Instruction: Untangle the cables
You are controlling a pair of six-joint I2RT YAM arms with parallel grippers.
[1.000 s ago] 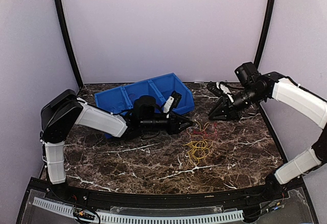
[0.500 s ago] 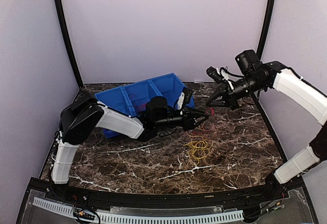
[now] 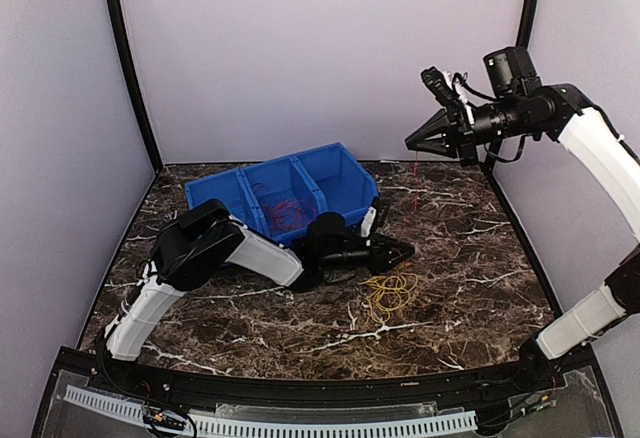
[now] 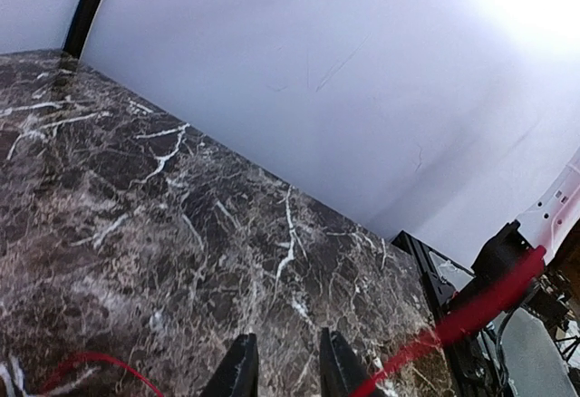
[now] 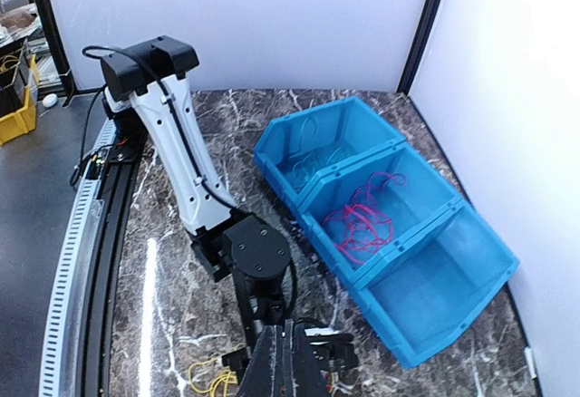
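A loose bunch of yellow cables [image 3: 390, 293] lies on the marble just in front of my left gripper [image 3: 408, 250]. That gripper is low over the table and open, and only bare marble shows in the narrow gap between its tips [image 4: 288, 372]. A red cable [image 4: 471, 311] runs taut past the outside of its right finger, and a red loop [image 4: 91, 361] lies to its left. My right gripper [image 3: 414, 142] is high above the table. It is shut [image 5: 292, 361] on the red cable's thin strand [image 3: 416, 173], which hangs straight down.
A blue three-compartment bin [image 3: 300, 160] stands tilted at the back left. Its middle compartment holds pink-red cables [image 5: 362, 220]. The left arm's wrist [image 5: 258, 252] lies in front of the bin. White walls close in the back and both sides.
My right gripper has shut and risen from well above the table to higher still, drawing the red cable up with it. My left gripper has slid right, dropped low, and narrowed its jaws.
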